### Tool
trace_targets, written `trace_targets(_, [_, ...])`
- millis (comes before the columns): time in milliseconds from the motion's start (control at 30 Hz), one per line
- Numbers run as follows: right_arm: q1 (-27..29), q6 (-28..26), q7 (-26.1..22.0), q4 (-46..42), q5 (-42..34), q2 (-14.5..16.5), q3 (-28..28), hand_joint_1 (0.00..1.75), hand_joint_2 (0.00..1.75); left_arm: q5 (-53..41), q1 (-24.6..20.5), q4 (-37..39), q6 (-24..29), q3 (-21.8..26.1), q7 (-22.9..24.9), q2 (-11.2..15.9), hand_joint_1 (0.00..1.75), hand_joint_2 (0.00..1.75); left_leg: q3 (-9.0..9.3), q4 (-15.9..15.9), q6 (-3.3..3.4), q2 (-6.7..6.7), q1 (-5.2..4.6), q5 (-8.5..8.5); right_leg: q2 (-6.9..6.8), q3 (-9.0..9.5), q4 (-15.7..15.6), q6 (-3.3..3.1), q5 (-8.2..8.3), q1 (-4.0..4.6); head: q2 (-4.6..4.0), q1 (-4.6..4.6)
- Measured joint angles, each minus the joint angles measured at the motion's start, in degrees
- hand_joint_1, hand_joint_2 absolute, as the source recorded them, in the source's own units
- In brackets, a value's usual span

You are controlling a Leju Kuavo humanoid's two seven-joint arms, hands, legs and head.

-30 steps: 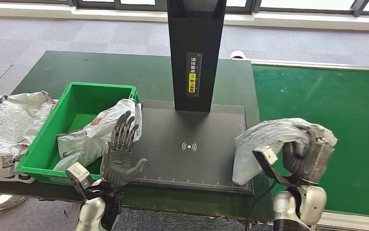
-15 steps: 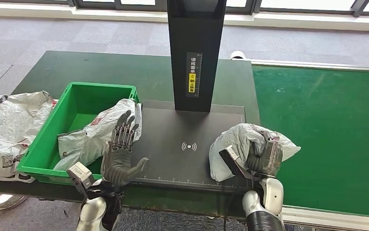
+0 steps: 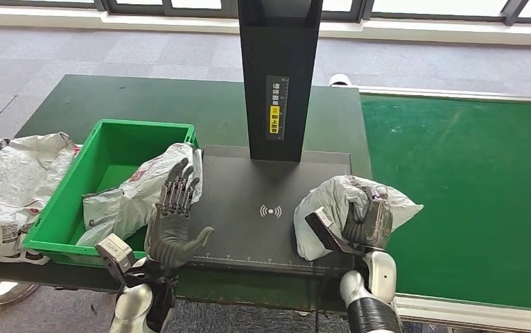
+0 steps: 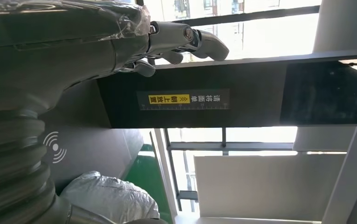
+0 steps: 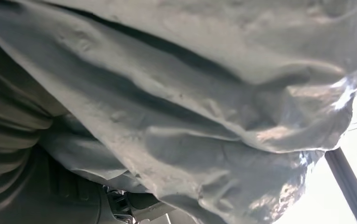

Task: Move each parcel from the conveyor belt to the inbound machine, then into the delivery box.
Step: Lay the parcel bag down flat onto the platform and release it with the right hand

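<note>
My right hand grips a crumpled grey parcel and holds it on the right part of the inbound machine's dark scanning plate, beside the wireless mark. The same parcel spreads across the right wrist view, and it appears again as the grey parcel in the left wrist view. My left hand stands open, fingers apart, at the plate's left front edge. Just beyond it a white parcel leans over the wall of the green delivery box.
The machine's black post rises from the back of the plate. The green conveyor belt runs along the right. More white parcels are piled left of the box.
My right hand has carried the grey parcel leftward from the belt's edge onto the scanning plate and lowered it. The left hand has stayed where it was.
</note>
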Motion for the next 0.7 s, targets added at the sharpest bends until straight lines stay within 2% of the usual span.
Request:
trace_targets(67, [-0.30,0.00,-0.15,1.18,-3.48,-0.16,0.80,0.49,1.75,0.07,-0.01,-0.07,0.17,-0.14,-0.01,0.00,0.00,1.75,0.04,0.00,-0.01,0.02,0.00,-0.01,0.02,0.04,0.00,0.00,0.00,0.00,0.00,0.00])
trace_targets(100, [-0.33,0.00,-1.03,1.55,-5.22,-0.21,1.17,0.48,1.75,0.11,-0.02,-0.09,0.16,-0.20,-0.01,0.01,0.00,1.75,0.05,0.00,-0.01,0.03,0.00,-0.01,0.03,0.04,0.00,-0.01,0.00,0.01,0.00,0.00])
trace_targets(133, [-0.30,0.01,-2.79,1.75,-6.92,-0.23,1.38,0.41,1.75,0.12,-0.02,-0.11,0.12,-0.23,-0.02,0.01,0.00,1.75,0.05,0.00,-0.01,0.04,0.00,-0.01,0.03,0.03,0.00,-0.01,0.01,0.01,0.00,0.00])
trace_targets(233, [-0.25,0.05,-10.71,2.34,-13.32,-0.15,1.44,0.05,1.75,0.10,-0.05,-0.10,0.04,-0.26,-0.02,0.02,0.00,1.75,0.05,0.00,-0.02,0.05,0.00,0.00,0.04,0.03,0.00,-0.02,0.02,0.01,0.00,0.00])
trace_targets(267, [-0.28,0.08,-13.16,2.76,-15.86,-0.10,1.44,0.01,1.75,0.09,-0.05,-0.09,0.04,-0.27,-0.02,0.02,0.00,1.75,0.05,0.00,-0.02,0.05,0.00,0.00,0.04,0.03,0.00,-0.02,0.02,0.01,0.00,0.00])
trace_targets(333, [-0.40,0.60,-16.41,4.11,-22.79,-0.01,1.96,0.00,0.87,0.02,-0.06,-0.08,0.04,-0.31,-0.02,0.02,0.00,1.75,0.04,0.00,-0.02,0.04,0.00,0.00,0.03,0.03,0.00,-0.03,0.02,0.02,0.00,0.00])
trace_targets(400, [-0.62,3.55,-17.16,5.66,-31.25,-0.07,3.86,0.00,0.00,-0.13,-0.07,-0.07,0.04,-0.33,-0.02,0.02,0.00,1.75,0.03,-0.01,-0.03,0.05,0.01,0.00,0.04,0.02,0.00,-0.03,0.02,0.02,0.00,0.00])
trace_targets(467, [-1.00,8.58,-17.28,7.04,-37.82,-0.32,6.32,0.00,0.00,-0.31,-0.10,-0.02,0.03,-0.37,-0.02,0.02,0.00,1.75,0.03,-0.01,-0.04,0.11,0.01,-0.01,0.12,-0.02,0.00,-0.03,0.02,0.02,0.00,0.00])
trace_targets(567, [-1.27,13.99,-17.50,8.07,-43.61,-0.72,9.26,0.00,0.00,-0.70,-0.14,0.13,0.03,-0.42,-0.02,0.02,0.00,1.75,0.02,-0.01,-0.04,0.13,0.01,-0.01,0.16,-0.05,0.00,-0.03,0.02,0.01,0.00,0.00])
trace_targets(700, [-0.60,15.39,-17.65,7.17,-53.06,-1.80,13.76,0.00,0.00,-1.10,-0.16,0.25,0.66,-0.44,-0.02,0.02,0.00,1.75,0.00,0.00,-0.04,0.12,0.01,-0.02,0.14,-0.06,0.00,-0.03,0.02,0.00,0.00,0.00])
